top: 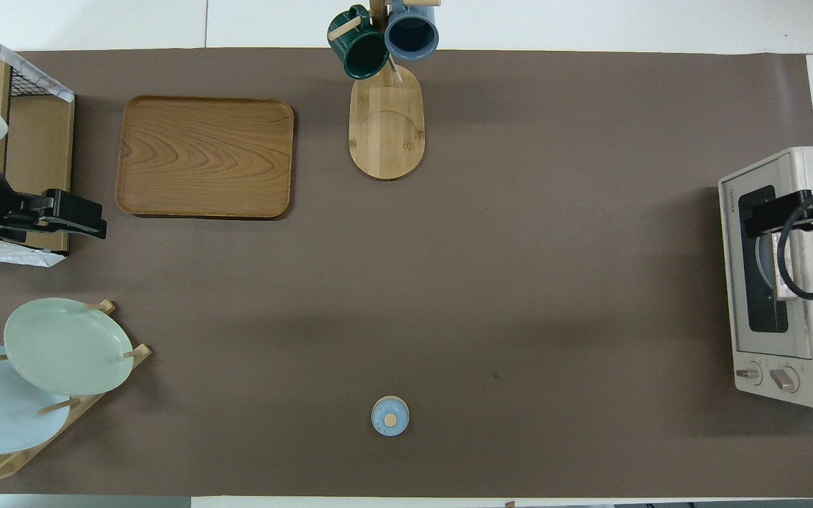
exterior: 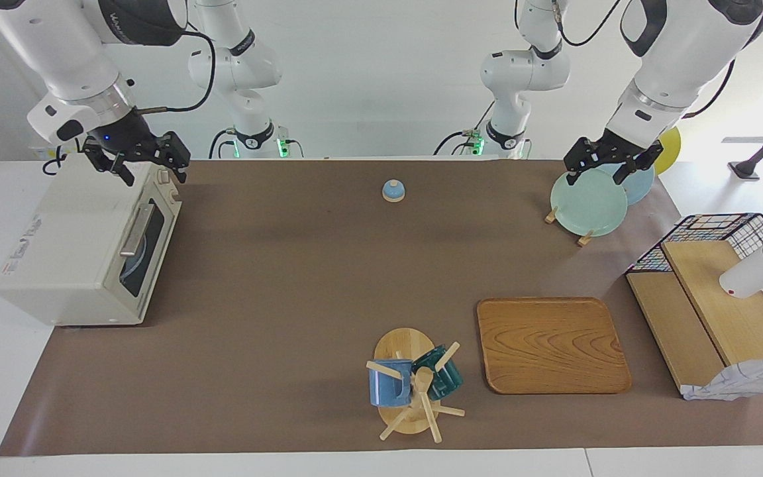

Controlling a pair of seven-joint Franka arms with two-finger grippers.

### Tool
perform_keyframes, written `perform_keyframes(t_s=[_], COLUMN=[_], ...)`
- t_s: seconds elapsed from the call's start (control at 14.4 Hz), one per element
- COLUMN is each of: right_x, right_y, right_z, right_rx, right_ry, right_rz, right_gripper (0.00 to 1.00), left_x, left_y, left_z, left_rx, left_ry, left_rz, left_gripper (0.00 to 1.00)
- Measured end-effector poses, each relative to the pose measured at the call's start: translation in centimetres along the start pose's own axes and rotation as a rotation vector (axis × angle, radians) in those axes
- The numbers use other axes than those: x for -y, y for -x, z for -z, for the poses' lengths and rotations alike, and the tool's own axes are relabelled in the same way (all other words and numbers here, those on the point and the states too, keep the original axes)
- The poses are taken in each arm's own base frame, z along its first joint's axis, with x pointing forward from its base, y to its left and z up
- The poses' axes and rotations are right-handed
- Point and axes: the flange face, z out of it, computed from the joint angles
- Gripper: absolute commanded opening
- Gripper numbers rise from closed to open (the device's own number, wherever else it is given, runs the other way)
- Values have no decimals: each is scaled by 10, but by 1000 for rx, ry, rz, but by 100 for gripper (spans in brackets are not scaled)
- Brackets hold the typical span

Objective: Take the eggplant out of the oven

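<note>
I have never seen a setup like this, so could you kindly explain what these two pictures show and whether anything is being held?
These are two robot arms at a table covered by a brown mat. One picture looks at them from across the table; the other looks down from above their own end. Each arm ends in a two-finger pincer. The right pincer hangs over the oven, whose door is shut; the eggplant is not visible. The left pincer hangs near a rack of plates. Neither holds anything. Also on the mat are a small blue lid, a wooden tray, a mug stand with two mugs, and a shelf at the left arm's end.
</note>
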Motion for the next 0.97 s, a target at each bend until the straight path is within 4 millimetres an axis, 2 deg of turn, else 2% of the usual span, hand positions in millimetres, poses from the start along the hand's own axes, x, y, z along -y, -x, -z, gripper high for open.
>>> perform_keyframes(t_s=[0.42, 0.48, 0.55, 0.62, 0.83, 0.97], right_x=[-3, -5, -6, -7, -7, -14], right_y=[1, 2, 4, 5, 4, 6], right_z=[0, -1, -3, -3, -10, -29], right_rx=[2, 13, 32, 39, 26, 5], right_ry=[-1, -2, -4, -4, -2, 21], right_rz=[-6, -9, -11, -12, -10, -14], right_gripper=[100, 92, 15, 0, 0, 0], left_x=[0, 0, 0, 0, 0, 0], left_y=[0, 0, 0, 0, 0, 0], left_z=[0, 0, 0, 0, 0, 0], left_rx=[0, 0, 0, 0, 0, 0], left_ry=[0, 0, 0, 0, 0, 0], left_rz=[0, 0, 0, 0, 0, 0], left_gripper=[100, 100, 100, 100, 100, 100])
